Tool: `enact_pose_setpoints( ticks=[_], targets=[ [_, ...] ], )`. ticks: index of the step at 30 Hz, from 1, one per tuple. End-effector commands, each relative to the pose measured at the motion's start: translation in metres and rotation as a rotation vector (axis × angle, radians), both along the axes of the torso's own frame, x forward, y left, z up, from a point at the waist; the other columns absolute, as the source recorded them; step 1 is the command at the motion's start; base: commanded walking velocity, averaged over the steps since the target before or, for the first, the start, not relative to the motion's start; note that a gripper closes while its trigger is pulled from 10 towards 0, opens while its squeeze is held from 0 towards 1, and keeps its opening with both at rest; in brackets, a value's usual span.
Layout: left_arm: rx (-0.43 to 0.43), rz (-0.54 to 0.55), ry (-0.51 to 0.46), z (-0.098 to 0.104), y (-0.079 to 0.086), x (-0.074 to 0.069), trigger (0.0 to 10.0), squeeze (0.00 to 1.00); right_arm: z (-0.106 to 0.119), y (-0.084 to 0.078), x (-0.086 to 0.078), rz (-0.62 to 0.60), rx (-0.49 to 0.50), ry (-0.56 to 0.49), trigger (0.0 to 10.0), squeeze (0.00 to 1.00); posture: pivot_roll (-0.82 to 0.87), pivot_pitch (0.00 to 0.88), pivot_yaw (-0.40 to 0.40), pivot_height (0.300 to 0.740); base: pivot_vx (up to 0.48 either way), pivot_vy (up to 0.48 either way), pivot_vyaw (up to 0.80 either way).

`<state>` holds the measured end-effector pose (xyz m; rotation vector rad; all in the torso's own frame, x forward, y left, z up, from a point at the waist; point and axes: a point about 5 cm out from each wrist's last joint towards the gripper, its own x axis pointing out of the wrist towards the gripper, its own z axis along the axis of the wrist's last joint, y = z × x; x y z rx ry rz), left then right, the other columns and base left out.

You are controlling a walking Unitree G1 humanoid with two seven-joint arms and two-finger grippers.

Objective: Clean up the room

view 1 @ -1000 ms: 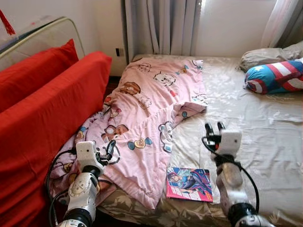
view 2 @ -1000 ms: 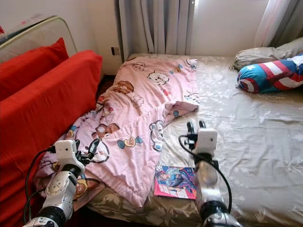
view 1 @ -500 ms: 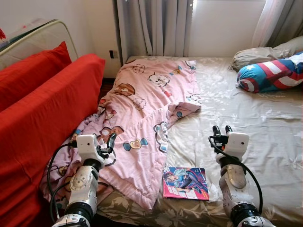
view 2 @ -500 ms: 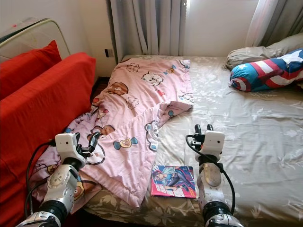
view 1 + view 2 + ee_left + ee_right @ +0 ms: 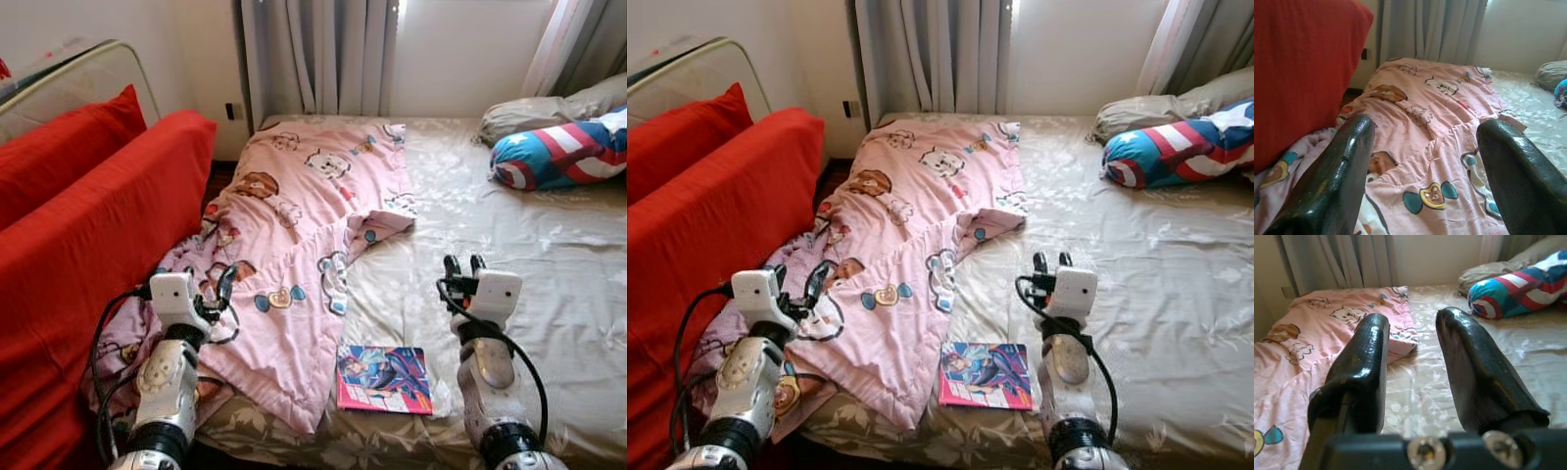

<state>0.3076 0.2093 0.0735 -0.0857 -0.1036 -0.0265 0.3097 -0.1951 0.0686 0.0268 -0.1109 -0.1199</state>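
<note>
A pink cartoon-print blanket (image 5: 294,215) lies rumpled across the left half of the bed and hangs over its near edge. A colourful magazine (image 5: 384,378) lies flat on the beige sheet (image 5: 549,255) beside the blanket's lower corner. My left gripper (image 5: 221,286) hovers open over the blanket's left side, nothing between its fingers (image 5: 1342,166). My right gripper (image 5: 464,264) stands open above the bare sheet, just right of and beyond the magazine, holding nothing. A round blue, red and white star pillow (image 5: 558,157) rests at the bed's far right.
A red sofa with cushions (image 5: 88,235) runs close along the bed's left side, leaving a narrow gap. Grey curtains (image 5: 318,54) hang behind the bed. A beige pillow (image 5: 534,113) lies by the star pillow. Black cables loop off both wrists.
The whole view has shifted slightly, so the camera moved. Both grippers stay open and hold about the same places over the blanket and the sheet.
</note>
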Motion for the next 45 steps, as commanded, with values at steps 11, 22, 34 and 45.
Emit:
enact_pose_setpoints(
  ticks=[11,22,34,45],
  targets=[
    [0.039,-0.005,-0.043,0.011,0.013,-0.022,10.0,0.0,0.012,0.0,-0.019,0.056,-0.024,-0.056,10.0,0.0,-0.07,0.0,-0.007,0.74,0.0,0.0,0.0],
    [0.019,-0.013,-0.003,0.008,0.008,-0.054,10.0,0.0,0.01,-0.003,-0.055,0.05,-0.038,-0.011,10.0,0.0,-0.05,0.0,-0.016,0.74,0.0,0.0,0.0],
    [0.016,0.02,0.018,0.016,0.012,-0.072,10.0,0.0,0.007,-0.01,-0.069,-0.019,-0.005,0.053,10.0,0.0,-0.01,0.0,-0.023,0.74,0.0,0.0,0.0],
    [0.001,-0.012,0.03,0.02,0.005,-0.07,10.0,0.0,0.005,-0.01,-0.067,-0.036,0.008,0.104,10.0,0.0,-0.03,0.0,-0.016,0.705,0.0,0.0,0.0]
  ],
)
